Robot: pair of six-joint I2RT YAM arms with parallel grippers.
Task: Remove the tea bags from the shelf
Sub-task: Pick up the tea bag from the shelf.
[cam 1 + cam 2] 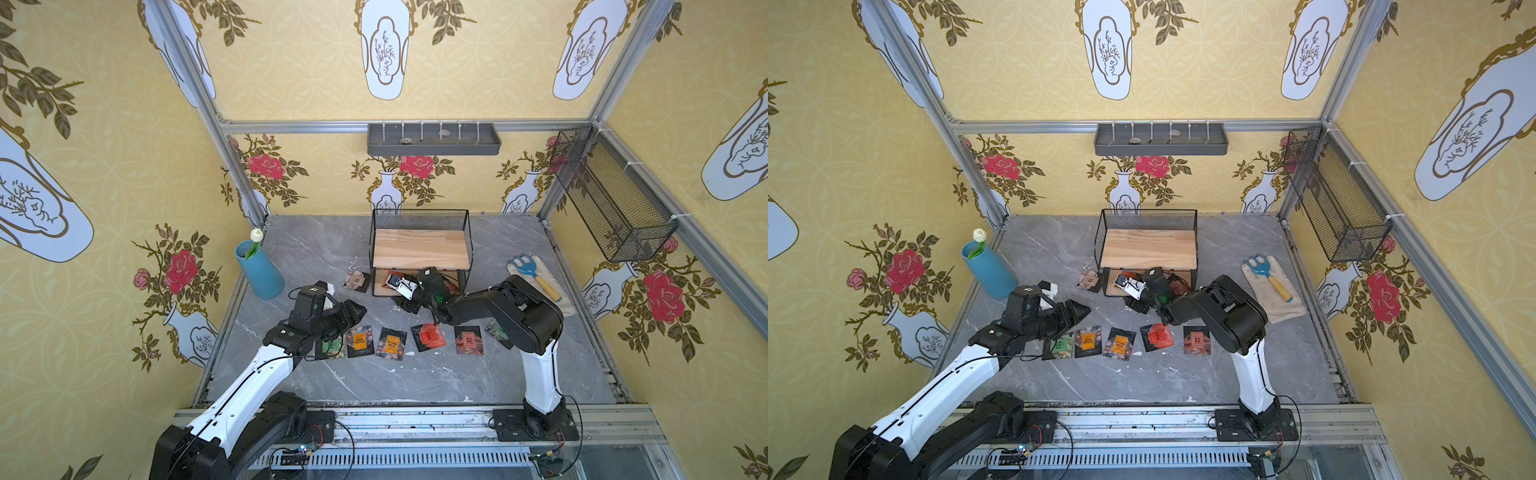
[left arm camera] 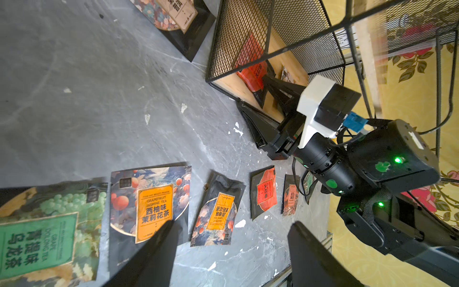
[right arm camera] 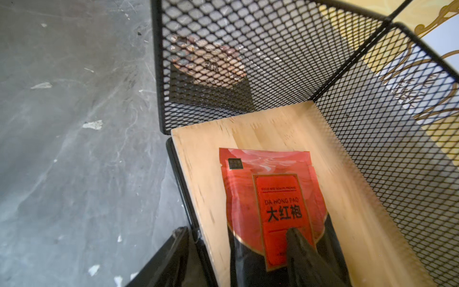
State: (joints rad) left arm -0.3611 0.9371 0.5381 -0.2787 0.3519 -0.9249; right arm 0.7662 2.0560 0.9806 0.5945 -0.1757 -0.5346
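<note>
Closest to the right wrist camera, one black finger (image 3: 300,251) of the right end effector (image 3: 237,231) lies over the right-hand end of a flat black sachet with a red printed centre (image 3: 273,188). You cannot tell from these views whether it presses down or only hovers.

That red sachet sits on the lower light wooden board of the small two-tier shelf of black wire and mesh (image 1: 422,249). It is on the left part of the board, just beside the front rim. Its long axis runs left to right along that rim, with the printed top toward the left mesh side. From the fingertip, then, the sachet stretches away to the left, in line with your reach.

The jaws stand spread and pinch nothing. The left wrist view shows the other finger (image 2: 255,126) outside the shelf, on the near side of the front rim and low by the grey marbled table (image 1: 316,249). The rim and the board's edge therefore lie between the two fingers.

Judging from that, closing as you stand would bring the near finger against the rim and not onto the sachet. The way out for the sachet is across its short axis, toward the near side and over the rim.

Your left end effector (image 2: 233,223) is also spread and empty. It hovers over the row of sachets (image 1: 390,343) lying on the near part of the table, well apart from the shelf. The right arm is plainly the nearer one.
</note>
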